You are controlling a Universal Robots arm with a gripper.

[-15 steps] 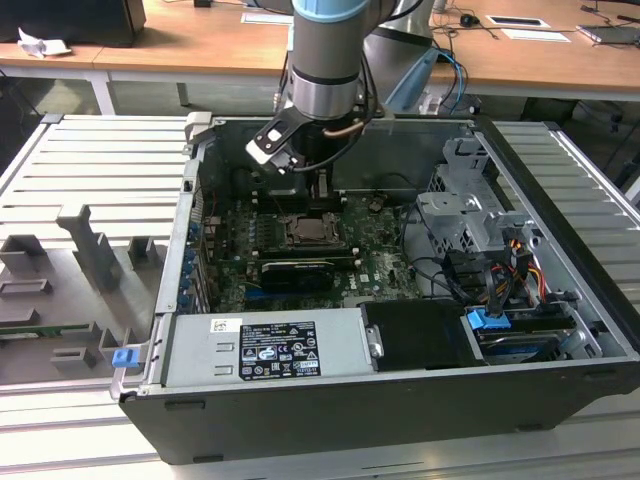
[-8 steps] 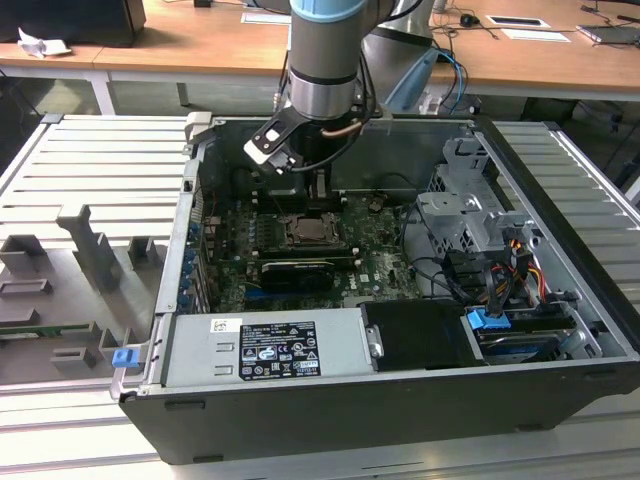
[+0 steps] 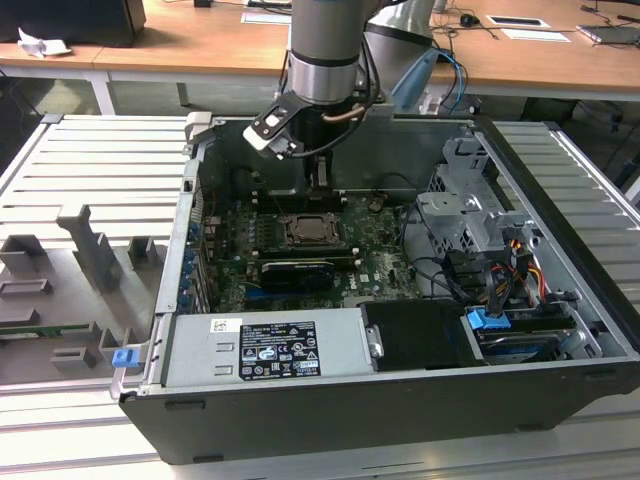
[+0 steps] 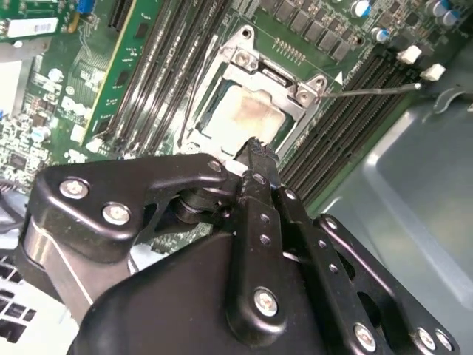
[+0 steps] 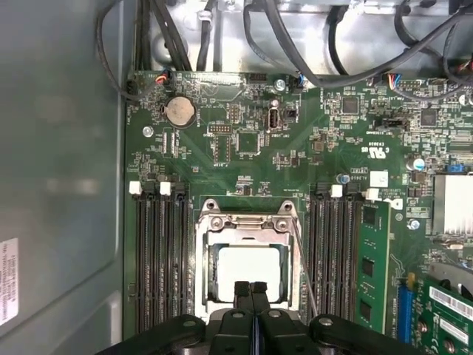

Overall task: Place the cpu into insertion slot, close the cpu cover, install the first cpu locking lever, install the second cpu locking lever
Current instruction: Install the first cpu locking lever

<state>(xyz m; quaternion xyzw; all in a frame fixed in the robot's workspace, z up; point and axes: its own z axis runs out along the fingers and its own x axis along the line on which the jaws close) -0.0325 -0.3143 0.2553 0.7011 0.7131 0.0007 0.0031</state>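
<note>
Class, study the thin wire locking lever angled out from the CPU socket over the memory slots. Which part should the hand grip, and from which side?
Grip the locking lever near its free end, pinching across the wire from above. The other end is pinned at a corner of the socket, and the memory slots close beneath it likely block any sideways approach.

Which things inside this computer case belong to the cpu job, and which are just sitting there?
Part of the job:
cpu, seated
cpu cover, framing it
thin locking lever beside the cover
gripper, shut, by the cpu

Just lying about:
memory slots
coin battery
power supply
drive cage
</note>
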